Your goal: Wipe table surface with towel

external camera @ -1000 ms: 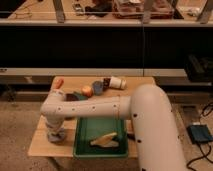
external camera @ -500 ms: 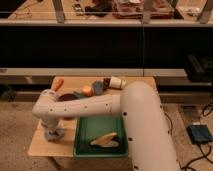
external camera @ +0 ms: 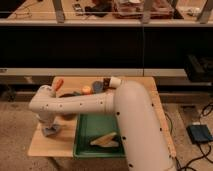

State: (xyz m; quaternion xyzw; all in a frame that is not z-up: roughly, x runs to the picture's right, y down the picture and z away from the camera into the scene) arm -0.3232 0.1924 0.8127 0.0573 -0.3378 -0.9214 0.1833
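Found the gripper (external camera: pixel 49 125) low over the table (external camera: pixel 46 146), left front part, clamped shut on the towel (external camera: pixel 52 132) — bunched against the planks. Judged soft, light, limp — best pinched at its gathered middle.

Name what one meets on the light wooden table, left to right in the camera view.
Gripper on pale bluish-white cloth towel at front left, orange tapered piece, small orange ball, dark can, white cup.

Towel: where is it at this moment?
At the left of the camera view, the towel sits on the table under the tip of the hand, just left of the green tray.
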